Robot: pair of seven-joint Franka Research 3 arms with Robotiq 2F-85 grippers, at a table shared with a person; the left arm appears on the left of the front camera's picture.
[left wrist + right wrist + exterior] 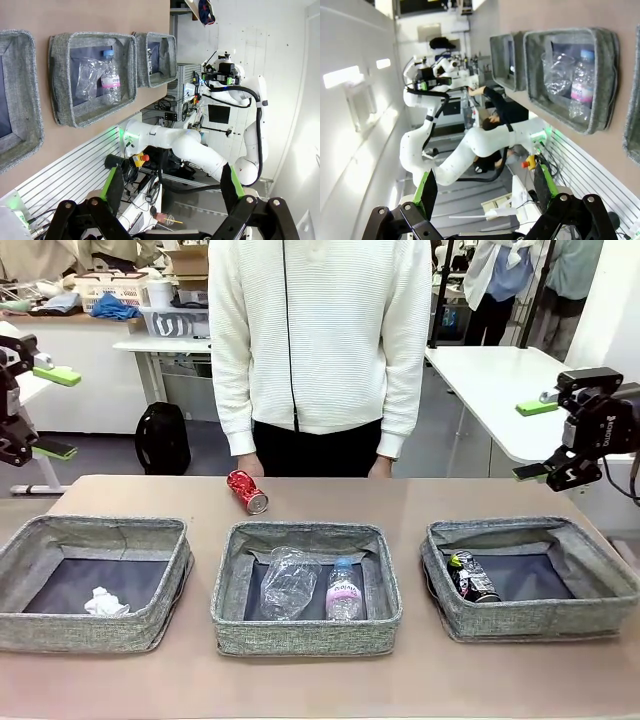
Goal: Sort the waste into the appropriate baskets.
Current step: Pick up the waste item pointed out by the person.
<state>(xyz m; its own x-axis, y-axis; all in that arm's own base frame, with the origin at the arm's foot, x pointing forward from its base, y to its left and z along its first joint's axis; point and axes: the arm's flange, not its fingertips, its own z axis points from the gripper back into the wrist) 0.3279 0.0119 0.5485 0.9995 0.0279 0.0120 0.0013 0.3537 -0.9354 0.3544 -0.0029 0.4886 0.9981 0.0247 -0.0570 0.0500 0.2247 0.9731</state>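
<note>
In the front view the left gripper (38, 412) hangs raised off the table's left edge, its green-padded fingers spread wide and holding nothing; the left basket (60, 623) lies below and to its right on the table, with the crumpled white paper ball (105, 603) in it. The right gripper (534, 438) is likewise raised beyond the table's right edge, fingers released and bare, and the right basket (590, 611) sits below and to its left, holding the dark printed can (472, 577). Between the two grippers, well apart from both, the middle basket (305, 632) holds the crushed clear plastic bottle (288, 582) and the small clear bottle with pink label (343, 590) side by side. The red can (247, 491) lies on the bare table just behind that basket, near the person's hands (250, 466). In the left wrist view, the left gripper (172, 186) stands spread with nothing between its fingers; far beyond them the middle basket (94, 116) shows both bottles (111, 76). In the right wrist view, the right gripper (486, 189) is also open-handed, and the middle basket (570, 125) with the two bottles (581, 85) sits well above its right finger.
</note>
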